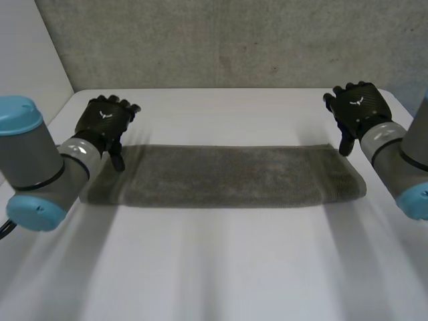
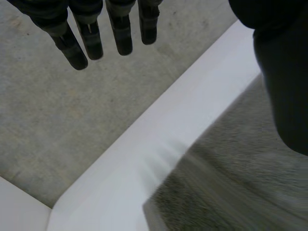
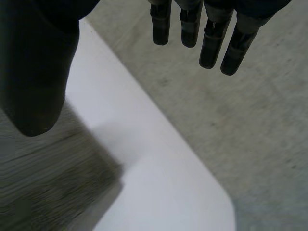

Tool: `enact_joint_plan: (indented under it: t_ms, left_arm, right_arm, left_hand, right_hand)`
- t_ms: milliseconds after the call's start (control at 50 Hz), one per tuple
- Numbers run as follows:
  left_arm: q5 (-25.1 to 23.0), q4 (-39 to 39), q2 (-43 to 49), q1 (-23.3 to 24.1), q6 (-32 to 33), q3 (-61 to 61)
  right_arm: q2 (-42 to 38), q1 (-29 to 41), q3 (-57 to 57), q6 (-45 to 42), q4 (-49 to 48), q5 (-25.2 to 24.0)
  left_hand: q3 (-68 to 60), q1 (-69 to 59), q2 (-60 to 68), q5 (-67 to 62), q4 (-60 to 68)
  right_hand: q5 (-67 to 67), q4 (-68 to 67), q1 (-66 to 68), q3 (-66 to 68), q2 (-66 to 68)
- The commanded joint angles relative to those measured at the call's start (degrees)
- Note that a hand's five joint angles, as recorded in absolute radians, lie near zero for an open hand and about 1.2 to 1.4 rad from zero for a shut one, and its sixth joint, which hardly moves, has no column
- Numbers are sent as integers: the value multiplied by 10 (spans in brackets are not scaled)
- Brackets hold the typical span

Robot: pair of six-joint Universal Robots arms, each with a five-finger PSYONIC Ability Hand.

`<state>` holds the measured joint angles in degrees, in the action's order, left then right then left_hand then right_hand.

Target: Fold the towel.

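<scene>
Grey towel (image 1: 227, 175) lies as a long strip across the desk (image 1: 221, 267). We reckon the lengthwise fold's done and the end-to-end folds are left. Left robot hand (image 1: 103, 120) and right robot hand (image 1: 358, 107) hover at its far corners, fingers straight, holding nothing.

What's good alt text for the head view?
A long, narrow grey towel lies across a white table. The left hand and right hand are open at its far corners, gripping nothing.

Towel (image 1: 234, 175) L end — behind left arm (image 1: 40, 167)
</scene>
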<state>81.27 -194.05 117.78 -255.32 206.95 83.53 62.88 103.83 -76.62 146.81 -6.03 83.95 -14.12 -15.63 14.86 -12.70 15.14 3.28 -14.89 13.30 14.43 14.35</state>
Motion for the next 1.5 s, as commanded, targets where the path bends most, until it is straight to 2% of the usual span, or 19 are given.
enact_joint_plan:
  t_ms: [20,60,180,300,420,500,620,640,660,800,920,1020,1240,1360,1400,1420,1440,1460,1500]
  left_arm:
    - [-39,0,-63,-1,-13,103]
    - [-58,0,-86,-4,-27,140]
    - [-70,-11,-113,-7,-67,190]
    - [-70,-39,-119,-9,-76,215]
    - [-68,-58,-119,-13,-78,226]
    - [-68,-59,-119,-14,-78,226]
    - [-68,-61,-120,-14,-80,226]
    - [-68,-61,-120,-14,-80,226]
    - [-68,-62,-119,-14,-80,226]
    - [-68,-65,-119,-16,-83,226]
    - [-68,-65,-125,-21,-90,226]
    - [-68,-65,-129,-23,-92,226]
    - [-69,-65,-136,-29,-91,231]
    - [-69,-65,-142,-30,-92,226]
    - [-68,-66,-147,-30,-92,226]
    - [-68,-66,-147,-30,-92,226]
    - [-68,-66,-148,-30,-93,226]
    - [-68,-66,-148,-30,-93,226]
    - [-68,-66,-150,-30,-94,227]
  right_arm:
    - [32,-20,-70,7,80,-8]
    - [38,-30,-107,7,76,-9]
    - [33,-45,-155,2,31,-26]
    - [18,-58,-158,1,18,-39]
    - [-36,-61,-135,-1,17,-40]
    - [-48,-64,-126,-2,12,-38]
    - [-62,-70,-117,-5,4,-37]
    - [-67,-70,-112,-6,6,-34]
    - [-72,-70,-108,-6,6,-34]
    - [-62,-87,-101,-7,3,-26]
    - [-46,-134,-96,-13,11,-32]
    - [-46,-174,-94,-49,12,-33]
    - [-32,-214,-70,-98,13,-26]
    - [6,-195,-4,-96,51,-19]
    - [21,-131,44,-84,73,-16]
    - [21,-130,45,-84,73,-16]
    - [24,-88,66,-78,74,-15]
    - [24,-87,66,-78,74,-15]
    - [18,5,101,-77,71,-12]
  left_hand:
    - [37,53,-45,123,-48]
    - [36,51,-43,121,-46]
    - [34,49,-41,120,-44]
    - [34,49,-41,120,-44]
    - [34,49,-41,120,-44]
    - [34,49,-41,120,-44]
    - [36,51,-43,121,-46]
    - [36,51,-43,121,-46]
    - [36,51,-43,121,-46]
    - [36,51,-43,121,-46]
    - [36,51,-43,121,-46]
    - [37,52,-45,123,-48]
    - [37,53,-45,123,-48]
    - [37,53,-45,123,-48]
    - [37,53,-45,123,-48]
    - [37,53,-45,123,-48]
    - [37,53,-45,123,-48]
    - [37,53,-45,123,-48]
    - [37,53,-45,123,-48]
  right_hand:
    - [18,-2,18,7,8]
    - [42,-26,42,30,31]
    - [92,-76,92,81,82]
    - [140,-124,139,128,129]
    - [207,-191,207,195,196]
    - [360,-344,359,348,349]
    - [444,-428,444,433,433]
    - [511,-495,510,499,500]
    - [646,-630,646,635,636]
    - [667,-651,667,656,657]
    - [667,-651,667,656,657]
    - [667,-651,667,656,657]
    - [667,-651,667,656,657]
    - [667,-651,667,656,657]
    - [667,-651,667,656,657]
    - [667,-651,667,656,657]
    - [667,-651,667,656,657]
    - [667,-651,667,656,657]
    - [667,-651,667,656,657]
